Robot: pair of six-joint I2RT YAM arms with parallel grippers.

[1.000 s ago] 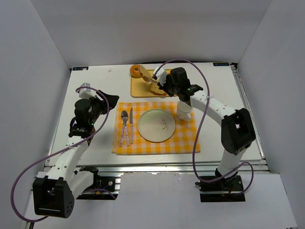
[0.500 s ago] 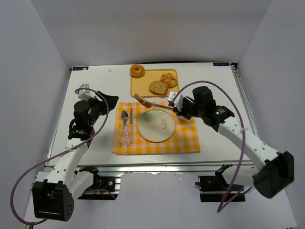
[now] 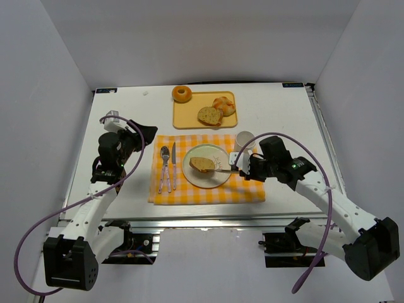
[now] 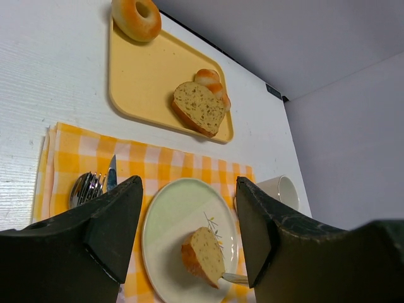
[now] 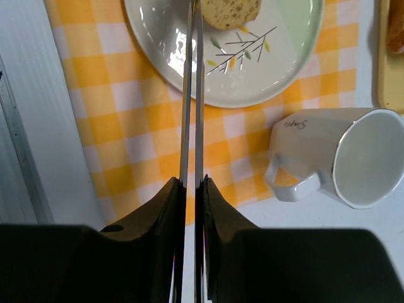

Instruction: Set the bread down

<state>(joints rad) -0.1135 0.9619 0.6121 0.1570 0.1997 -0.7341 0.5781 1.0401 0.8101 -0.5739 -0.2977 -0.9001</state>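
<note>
The bread [image 3: 202, 165] is held just over the left half of the plate [image 3: 215, 178], which sits on the yellow checked cloth [image 3: 246, 189] in the middle of the desk [image 3: 287, 120]. The right pincer [image 3: 243, 169] is clamped on thin metal tongs [image 3: 224, 169], whose tips meet at the bread's right end. The left pincer [image 3: 144, 134] hangs over the desk's left side with its fingers apart, holding nothing.
</note>
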